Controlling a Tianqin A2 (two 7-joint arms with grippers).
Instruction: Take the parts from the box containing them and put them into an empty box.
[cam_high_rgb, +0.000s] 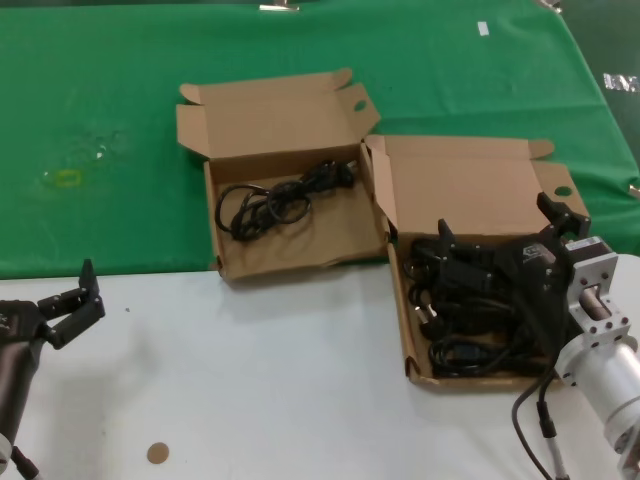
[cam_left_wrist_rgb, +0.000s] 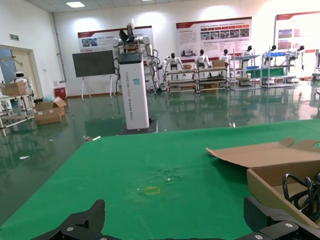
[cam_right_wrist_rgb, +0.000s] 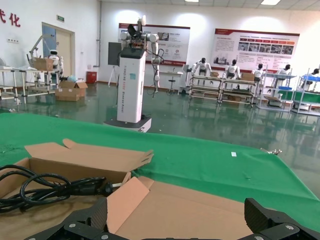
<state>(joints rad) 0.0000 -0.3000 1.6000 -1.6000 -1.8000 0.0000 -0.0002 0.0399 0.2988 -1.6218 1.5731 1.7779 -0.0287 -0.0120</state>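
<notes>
The longer cardboard box (cam_high_rgb: 408, 330) on the right holds a pile of black power cords (cam_high_rgb: 470, 305). My right gripper (cam_high_rgb: 500, 228) hovers open just over that pile, nothing between its fingers; its wrist view looks across the raised lid (cam_right_wrist_rgb: 200, 210). The squarer box (cam_high_rgb: 225, 262) to the left holds one coiled cord (cam_high_rgb: 265, 200), which also shows in the right wrist view as a black cord (cam_right_wrist_rgb: 50, 190). My left gripper (cam_high_rgb: 78, 302) is open and parked low at the near left, away from both boxes; its view catches the squarer box's lid (cam_left_wrist_rgb: 265, 154).
The boxes straddle the edge between the green cloth (cam_high_rgb: 100, 100) and the white tabletop (cam_high_rgb: 280, 380). A small brown disc (cam_high_rgb: 157, 453) lies on the white surface near me. A yellow mark (cam_high_rgb: 68, 178) sits on the cloth at far left.
</notes>
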